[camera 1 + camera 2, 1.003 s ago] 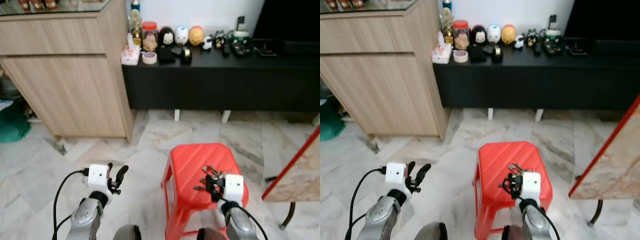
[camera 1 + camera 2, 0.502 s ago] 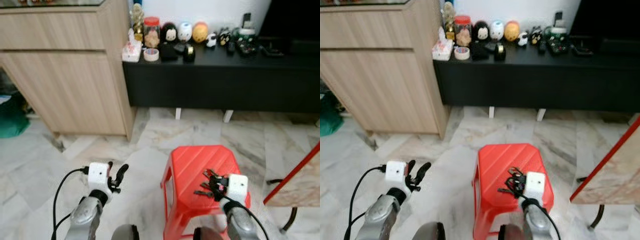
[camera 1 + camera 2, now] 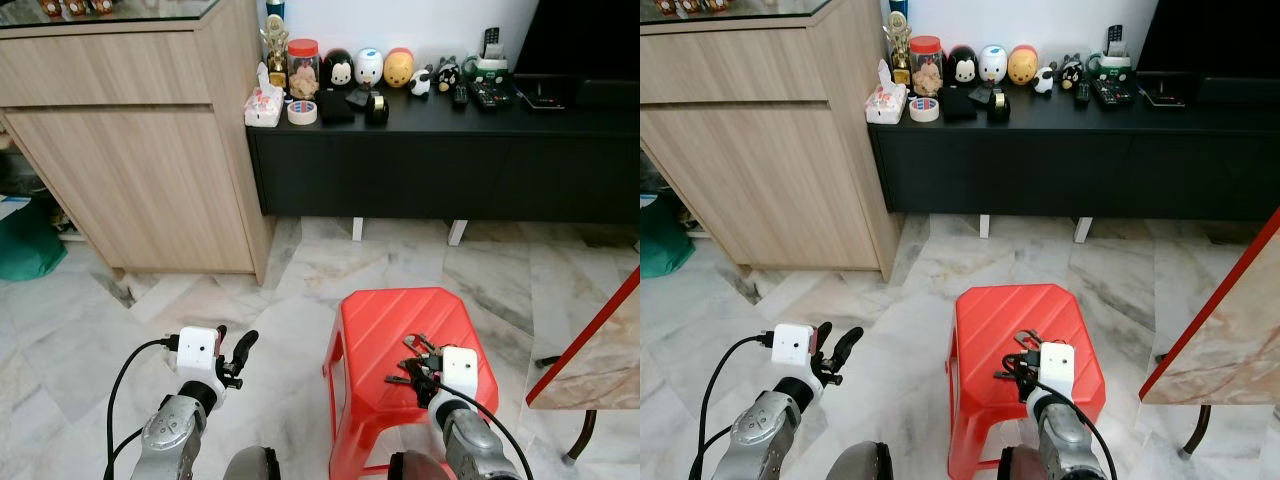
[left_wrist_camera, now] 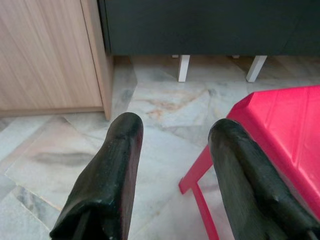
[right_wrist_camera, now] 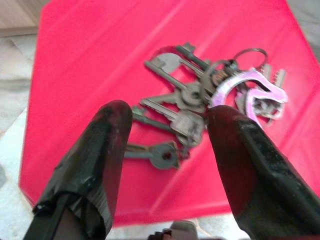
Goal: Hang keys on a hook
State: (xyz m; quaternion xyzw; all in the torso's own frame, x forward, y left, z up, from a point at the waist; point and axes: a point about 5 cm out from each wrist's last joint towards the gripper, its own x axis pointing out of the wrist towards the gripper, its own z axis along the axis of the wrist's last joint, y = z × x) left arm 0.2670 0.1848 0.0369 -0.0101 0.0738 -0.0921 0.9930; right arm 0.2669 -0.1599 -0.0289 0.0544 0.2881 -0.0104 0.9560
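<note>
The keys point(image 5: 207, 95) lie in a loose bunch on the top of the red stool point(image 3: 375, 330), toward its near right part, fanned out flat with a silvery carabiner clip point(image 5: 250, 82) and a thin ring at one side. They rest on the stool and are not held.

The right pincer point(image 5: 170, 150) hangs just above and short of the bunch, its two black fingers spread wide with nothing between them; in the wrist view the lower keys fall in the gap between the fingers, while the clip lies beyond the far finger. The left pincer point(image 4: 172, 150) is held low over the marble floor point(image 3: 90, 330) beside the stool, fingers likewise spread and empty, taking no part.

Judgement: the step in hand is the pick-up. The flat keys offer little to pinch against the hard plastic; the clip or the ring where the keys gather looks the better hold, since it stands slightly proud and would carry the whole bunch. The pincer should shift toward that side, come down squarely and close slowly, so the fingers do not push the bunch off the stool's edge.

No hook can be made out. Beyond the stool stand a black counter point(image 3: 560, 150) carrying small figurines and jars, and a wooden cabinet point(image 3: 130, 140) on the left.
</note>
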